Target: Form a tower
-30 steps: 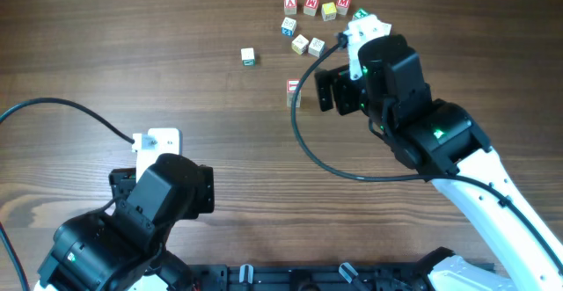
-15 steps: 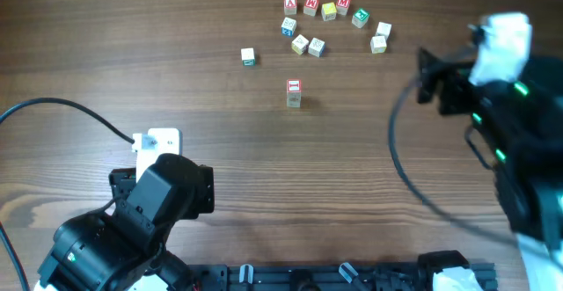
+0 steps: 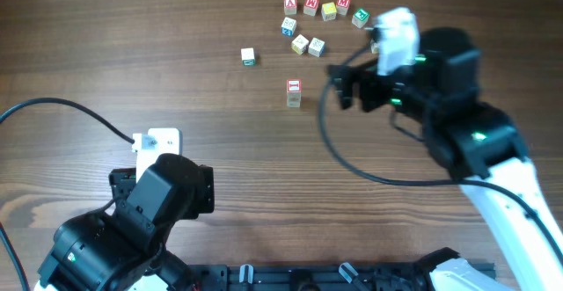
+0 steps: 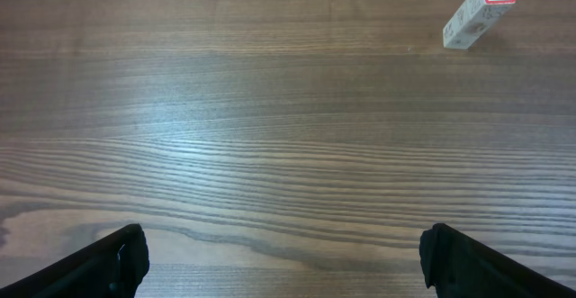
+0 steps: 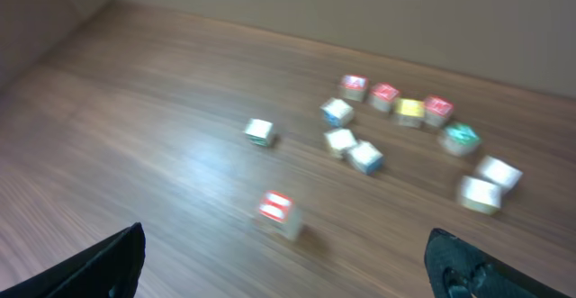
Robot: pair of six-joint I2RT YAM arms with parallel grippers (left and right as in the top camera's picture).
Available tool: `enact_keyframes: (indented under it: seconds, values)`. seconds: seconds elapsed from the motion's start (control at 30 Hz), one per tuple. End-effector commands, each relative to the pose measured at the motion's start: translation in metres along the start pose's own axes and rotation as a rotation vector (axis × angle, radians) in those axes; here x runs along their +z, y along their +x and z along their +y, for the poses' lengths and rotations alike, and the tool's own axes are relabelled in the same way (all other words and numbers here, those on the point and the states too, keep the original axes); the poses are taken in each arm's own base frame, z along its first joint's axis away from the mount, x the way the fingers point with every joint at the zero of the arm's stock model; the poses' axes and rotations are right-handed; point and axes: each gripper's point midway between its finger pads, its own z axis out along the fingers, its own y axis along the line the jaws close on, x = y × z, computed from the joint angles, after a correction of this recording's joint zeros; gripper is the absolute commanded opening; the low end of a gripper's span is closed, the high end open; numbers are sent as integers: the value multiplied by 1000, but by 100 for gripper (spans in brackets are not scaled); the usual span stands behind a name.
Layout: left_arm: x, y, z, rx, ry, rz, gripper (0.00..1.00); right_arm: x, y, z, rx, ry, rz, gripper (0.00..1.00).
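Plain wood table (image 3: 132, 45), and the right gripper (image 3: 339, 90), jaws wide apart and empty, has swung back in beside the tower (image 3: 294, 92), which stands untouched near the loose blocks (image 3: 312, 27), so I'd guess another block's next.

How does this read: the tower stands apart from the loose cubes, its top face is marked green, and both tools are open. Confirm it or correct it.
Wrong on the colour: the tower's top face is marked red, not green, as the left wrist view shows. The rest holds: it stands apart from the loose cubes, and the left tool and right tool are open.
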Motion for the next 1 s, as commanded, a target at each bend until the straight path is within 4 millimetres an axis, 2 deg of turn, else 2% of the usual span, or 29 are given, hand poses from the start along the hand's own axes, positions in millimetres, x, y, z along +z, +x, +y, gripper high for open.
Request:
enact_keyframes:
  seconds: [0.0,0.1,0.27,0.3,0.33,0.37,0.4,0.47,0.5,0.53,0.6,0.67,0.73,0.83,0.87,0.97]
  values:
    - [-1,-1,1,4,-1,-5,100,28,-6,26,64,25,1,100]
    - [-1,-1,1,4,-1,-5,100,66,-7,50,90,-32,-16,100]
    - [-1,-1,1,4,-1,-5,100,102,-10,58,228,-58,-46,100]
    - [-1,-1,1,4,-1,-5,100,113,-7,61,226,-71,-40,86]
    - [-1,-1,1,4,-1,-5,100,127,0,61,226,-76,-27,43]
    - [-1,-1,1,4,-1,-5,100,145,14,62,217,-74,7,18]
    - [-1,-1,1,4,-1,-5,100,163,30,64,197,-71,46,4]
    - [-1,-1,1,4,-1,-5,100,193,61,75,155,-81,109,4]
    - [-1,-1,1,4,-1,-5,100,207,75,87,102,-98,124,4]
    - [-1,-1,1,4,-1,-5,100,213,80,100,45,-114,115,4]
    - [-1,-1,1,4,-1,-5,100,214,74,116,-61,-98,59,4]
    - [-1,-1,1,4,-1,-5,100,215,76,113,-84,-13,43,4]
    - [-1,-1,1,4,-1,-5,100,221,91,109,-81,9,82,4]
    - [-1,-1,1,4,-1,-5,100,222,103,100,-65,53,123,4]
    - [-1,-1,1,4,-1,-5,100,221,105,90,-40,109,130,4]
    - [-1,-1,1,4,-1,-5,100,220,106,84,-39,141,130,4]
